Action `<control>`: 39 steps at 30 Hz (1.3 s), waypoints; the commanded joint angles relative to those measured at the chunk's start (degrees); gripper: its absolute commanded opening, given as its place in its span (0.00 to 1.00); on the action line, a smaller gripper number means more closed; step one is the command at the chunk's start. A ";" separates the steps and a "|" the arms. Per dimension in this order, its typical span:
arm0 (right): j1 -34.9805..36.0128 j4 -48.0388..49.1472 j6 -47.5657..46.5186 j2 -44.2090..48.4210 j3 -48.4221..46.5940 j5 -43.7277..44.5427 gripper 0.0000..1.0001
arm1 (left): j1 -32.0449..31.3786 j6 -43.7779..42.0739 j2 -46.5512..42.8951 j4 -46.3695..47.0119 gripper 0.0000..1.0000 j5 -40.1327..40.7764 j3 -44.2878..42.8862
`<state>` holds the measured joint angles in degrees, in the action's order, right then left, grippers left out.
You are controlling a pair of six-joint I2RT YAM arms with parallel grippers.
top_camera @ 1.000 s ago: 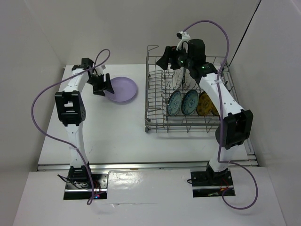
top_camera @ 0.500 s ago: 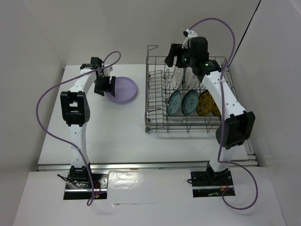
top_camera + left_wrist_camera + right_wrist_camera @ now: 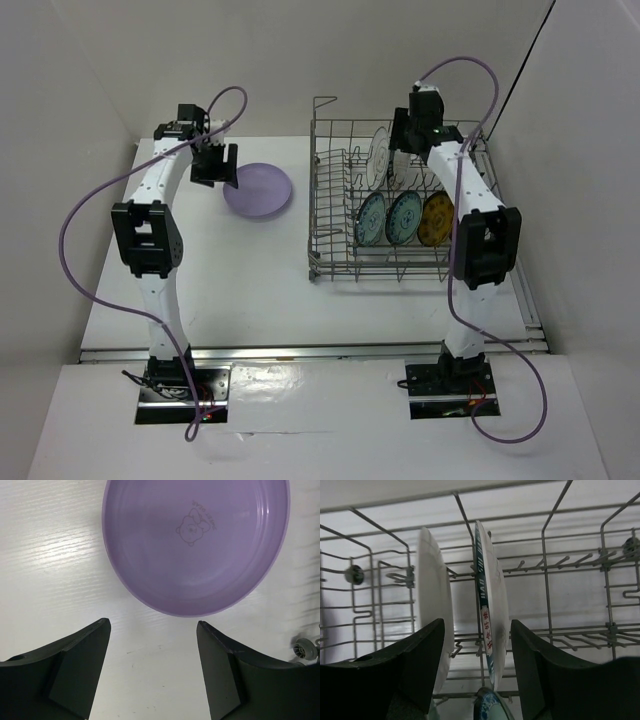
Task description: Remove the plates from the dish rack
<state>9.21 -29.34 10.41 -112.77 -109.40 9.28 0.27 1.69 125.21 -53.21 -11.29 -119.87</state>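
Finding: the unloading is at an early stage. One lavender plate (image 3: 262,192) lies flat on the desk (image 3: 240,290), to the left of the dish rack (image 3: 314,230) and close beside it.

Left gripper (image 3: 152,625): released, jaws wide, nothing between them. It hovers over bare desk just beside the lavender plate's rim, on the side away from the rack. I judge that plate delivered.

Right gripper (image 3: 477,627): inside the rack's far row, straddling an upright dark-rimmed plate (image 3: 492,605). A gap shows on each side of the plate, so I record the jaws as apart and not yet gripping. A pale plate (image 3: 434,595) stands in the next slot to the left, partly behind the left finger.

Left in the rack, as far as I can see from above: the white plate (image 3: 378,152) in the far row, and in the near row two teal plates (image 3: 404,216) and a mustard plate (image 3: 437,218). The right arm covers part of the rack, so I cannot give a full count. Most of the load is yet to come out.
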 commanded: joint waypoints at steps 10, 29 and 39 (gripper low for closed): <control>-1.30 2.27 1.54 -5.97 0.60 2.59 0.32 | 0.25 -0.55 -7.52 -0.93 0.83 -1.37 1.49; 3.18 13.78 -16.39 11.95 -3.53 24.56 0.00 | -0.27 -1.08 -12.53 -1.46 0.93 -10.84 -0.89; 11.18 22.56 1.34 16.98 4.97 -21.89 0.00 | 0.25 -1.17 -27.19 7.93 1.00 -32.09 6.31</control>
<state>19.49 -14.17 1.83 -94.35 -107.77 8.88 0.23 1.30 105.49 -51.18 -30.70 -115.96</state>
